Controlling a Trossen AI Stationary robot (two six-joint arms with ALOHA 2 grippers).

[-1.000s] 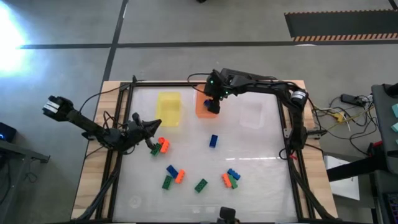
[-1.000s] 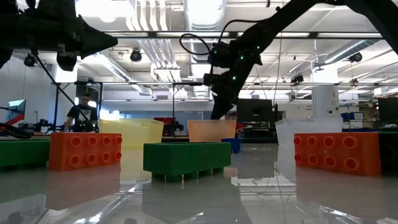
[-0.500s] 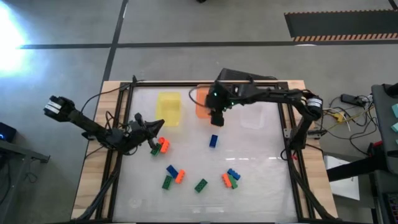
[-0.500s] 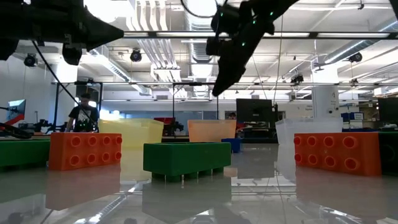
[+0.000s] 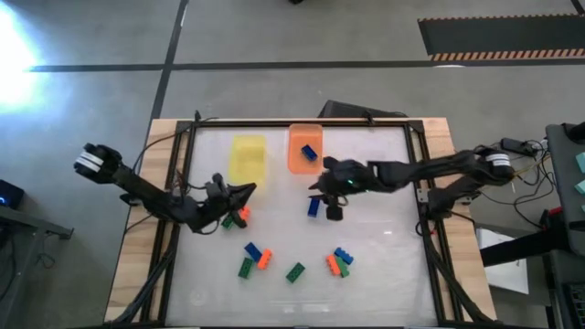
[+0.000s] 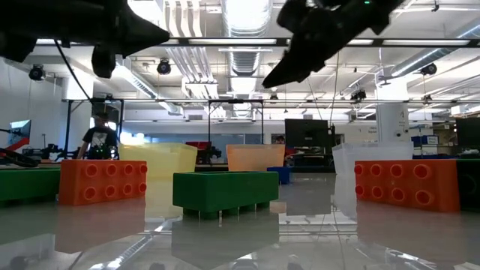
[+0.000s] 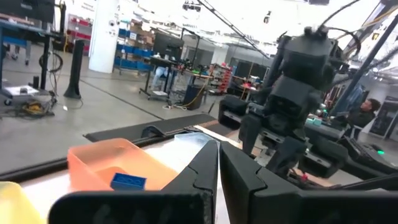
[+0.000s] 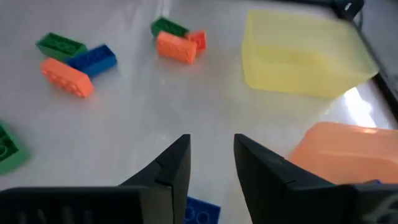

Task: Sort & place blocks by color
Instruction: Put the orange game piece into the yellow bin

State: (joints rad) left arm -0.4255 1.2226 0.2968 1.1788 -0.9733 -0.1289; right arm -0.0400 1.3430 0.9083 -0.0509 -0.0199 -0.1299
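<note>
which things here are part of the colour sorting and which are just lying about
Job:
loose blocks
blue block already in the orange tray
yellow tray
right gripper above another blue block

Lying about:
cables off the table's edge

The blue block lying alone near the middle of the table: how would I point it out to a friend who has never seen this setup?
Start at the orange tray at the table's far edge, between the yellow tray and a clear one. Come straight toward the near side, to the right end effector. The blue block lies on the table just beside it, alone, while every other loose block except a green one sits in a mixed-colour cluster.
</note>
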